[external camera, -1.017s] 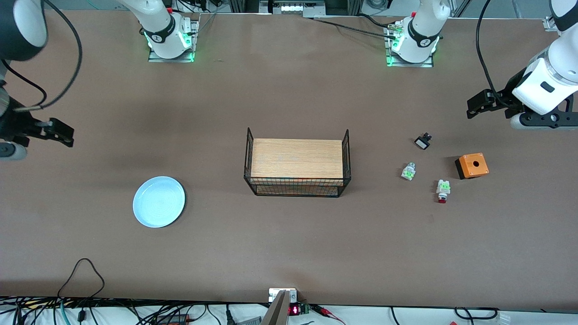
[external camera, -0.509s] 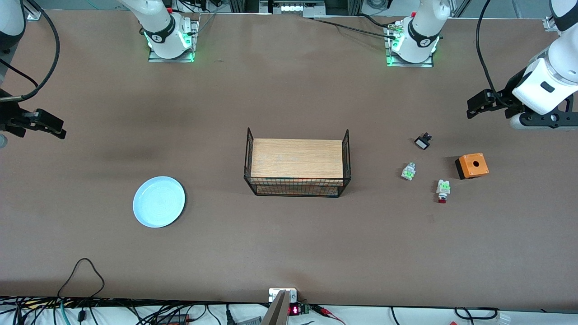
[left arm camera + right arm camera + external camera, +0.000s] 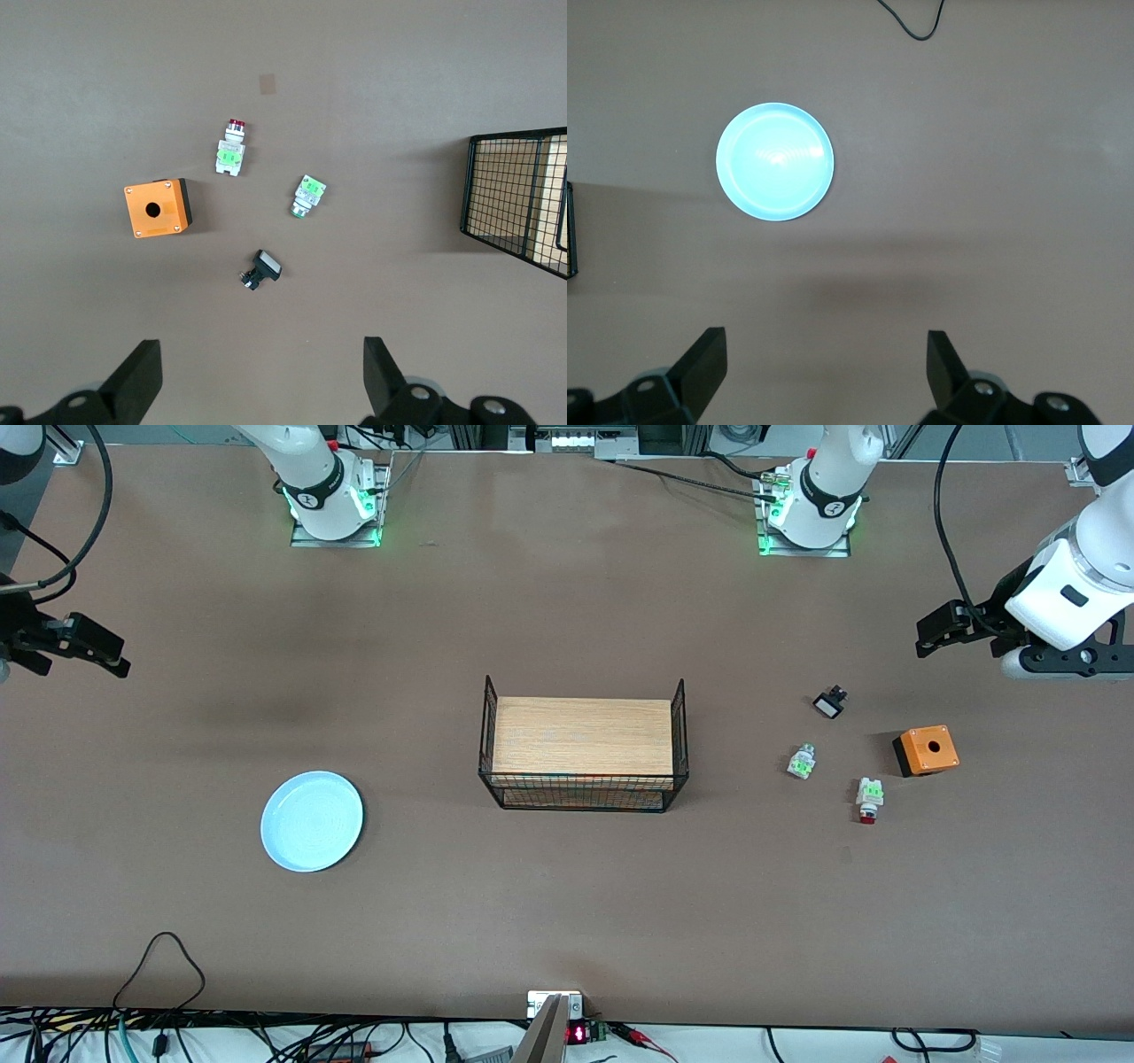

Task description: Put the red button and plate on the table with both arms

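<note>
The table [image 3: 567, 921] was a flat brown surface carrying every object. The 2 arms rose from bases at the table's 12 o'clock edge in the front view. At the centre stood a wood-topped black wire basket [image 3: 583, 755]. The plate [image 3: 312, 821], pale blue and round, lay flat on the table at about 8 o'clock from the basket, toward the right arm's end, with nothing on it. The right gripper [image 3: 824, 363] hung in the air over bare table at about 11 o'clock from the plate, its fingers [image 3: 704, 359] spread wide and holding nothing. The left gripper [image 3: 261, 372] hung over the left arm's end of the table, fingers [image 3: 381, 367] likewise spread and empty. An orange box [image 3: 926, 750] with 1 hole sat at about 3 o'clock from the basket. The red button [image 3: 869, 800] lay on its side on the table at about 7 o'clock from the box, apart from it. A green-tabbed part [image 3: 801, 762] lay between basket and box. A small black part [image 3: 829, 704] lay at 1 o'clock from it.
</note>
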You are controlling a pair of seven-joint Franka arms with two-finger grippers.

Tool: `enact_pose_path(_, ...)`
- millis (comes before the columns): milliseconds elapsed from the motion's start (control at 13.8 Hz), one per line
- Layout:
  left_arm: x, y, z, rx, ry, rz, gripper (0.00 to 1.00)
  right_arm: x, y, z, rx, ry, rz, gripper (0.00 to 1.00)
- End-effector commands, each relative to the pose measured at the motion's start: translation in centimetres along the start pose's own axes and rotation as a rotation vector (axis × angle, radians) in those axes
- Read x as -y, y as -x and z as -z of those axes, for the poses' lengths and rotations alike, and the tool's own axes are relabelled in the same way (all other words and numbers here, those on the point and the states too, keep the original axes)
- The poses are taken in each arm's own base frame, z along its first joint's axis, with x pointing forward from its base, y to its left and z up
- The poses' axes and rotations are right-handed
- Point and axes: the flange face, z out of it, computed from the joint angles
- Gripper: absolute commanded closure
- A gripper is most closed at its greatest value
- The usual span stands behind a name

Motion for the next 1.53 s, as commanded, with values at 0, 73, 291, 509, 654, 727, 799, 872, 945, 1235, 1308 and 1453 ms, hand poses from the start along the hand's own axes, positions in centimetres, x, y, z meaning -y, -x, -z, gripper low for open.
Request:
enact_pose_path(0, 0.1, -0.1, 0.6, 0.004, -0.009, 0.001, 0.00, 0.1, 0.6, 0.0, -0.007, -0.018, -0.016, 0.00)
enact_pose_path(73, 0.1, -0.1, 0.6, 0.004, -0.009, 0.001, 0.00, -0.1, 0.5, -0.2, -0.006, -0.021, -0.020, 0.00)
enact_pose_path(291, 0.1, -0.1, 0.6, 0.004, -0.009, 0.001, 0.00, -0.1, 0.1, -0.6, 0.002, -0.018, -0.020, 0.00)
enact_pose_path(509, 0.1, -0.1, 0.6, 0.004, -0.009, 0.001, 0.00, -0.2, -0.8, 0.1, -0.014, -0.008, -0.017, 0.00)
enact_pose_path(654, 0.1, -0.1, 0.6, 0.004, -0.009, 0.001, 0.00, -0.2, -0.9, 0.3, -0.032, 0.025, -0.009, 0.00)
enact_pose_path(727, 0.1, -0.1, 0.6, 0.004, -0.009, 0.001, 0.00, -0.3, -1.0, 0.6, -0.051, 0.032, -0.009, 0.00)
enact_pose_path(799, 0.1, -0.1, 0.6, 0.004, -0.009, 0.001, 0.00, -0.5, -0.8, 0.8, -0.053, 0.020, -0.019, 0.00)
enact_pose_path(872, 0.1, -0.1, 0.6, 0.004, -0.009, 0.001, 0.00, -0.6, -0.4, 1.1, -0.052, 0.016, -0.021, 0.00)
enact_pose_path(945, 0.1, -0.1, 0.6, 0.004, -0.009, 0.001, 0.00, -0.7, 0.1, 1.2, -0.041, 0.014, -0.020, 0.00)
enact_pose_path(1235, 0.1, -0.1, 0.6, 0.004, -0.009, 0.001, 0.00, -0.8, 0.6, 1.1, -0.030, 0.012, -0.023, 0.00)
enact_pose_path(1308, 0.1, -0.1, 0.6, 0.004, -0.009, 0.001, 0.00, -0.8, 0.5, 1.0, -0.029, 0.010, -0.069, 0.00)
enact_pose_path(1453, 0.1, -0.1, 0.6, 0.004, -0.009, -0.001, 0.00, -0.7, 0.4, 0.9, -0.025, 0.010, -0.120, 0.00)
